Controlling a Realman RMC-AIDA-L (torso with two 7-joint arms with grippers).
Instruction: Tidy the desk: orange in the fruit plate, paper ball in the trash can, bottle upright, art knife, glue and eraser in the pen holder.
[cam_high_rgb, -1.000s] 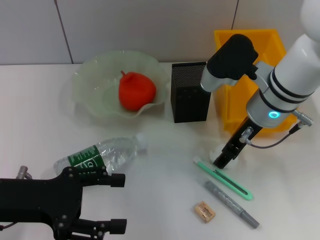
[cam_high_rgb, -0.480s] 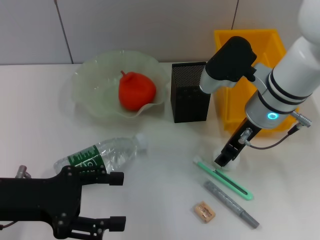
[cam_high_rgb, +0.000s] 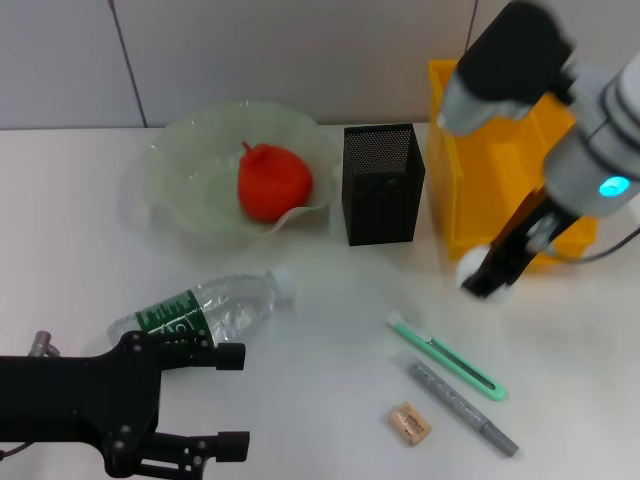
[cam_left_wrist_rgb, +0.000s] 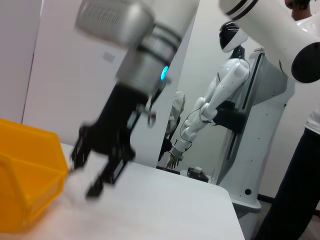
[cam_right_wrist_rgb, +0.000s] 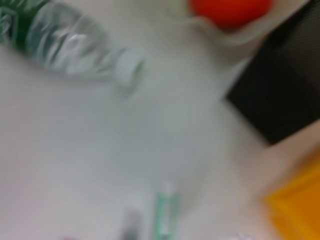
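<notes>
While the right pincer (cam_high_rgb: 487, 277) is hanging beside the trash can (cam_high_rgb: 497, 170), gripping a white paper ball (cam_high_rgb: 468, 266), the art knife (cam_high_rgb: 446, 356) is lying below it on the surface (cam_high_rgb: 330, 330).

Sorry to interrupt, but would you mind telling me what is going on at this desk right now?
A two-armed robot is tidying up. Its right tool is carrying a white paper ball beside the yellow trash can. The orange already sits in the fruit plate. The bottle lies on its side, and the art knife, glue and eraser remain on the desk. The left tool rests open near the bottle.
</notes>
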